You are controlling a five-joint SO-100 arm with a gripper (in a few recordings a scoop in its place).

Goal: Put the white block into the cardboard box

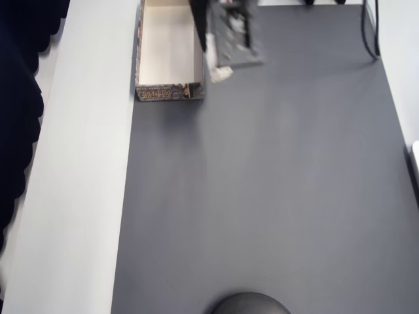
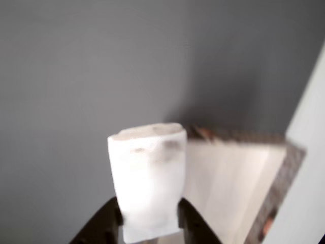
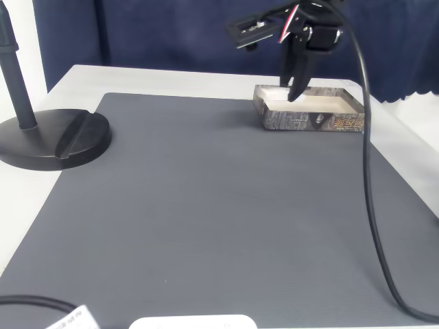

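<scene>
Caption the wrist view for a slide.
Black pincer grips small white rectangular block near the shallow cardboard box on grey mat.

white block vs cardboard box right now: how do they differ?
The small plain white block is clamped in the claw, off the mat; the shallow lidless cardboard box sits on the grey mat. The block is far smaller. Its faces are plain; the box's outer walls are brownish and patterned. Both look pale: block white, box interior cream.

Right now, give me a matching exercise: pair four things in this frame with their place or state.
Things:
1. white block
2. cardboard box
3. grey mat
4. black stand base

Places or states:
A. covers the table
B. pinched between the fingers
C. open-topped, at the mat's far edge
D. beside the mat, at left in the fixed view

Pairs: 1-B, 2-C, 3-A, 4-D
</scene>
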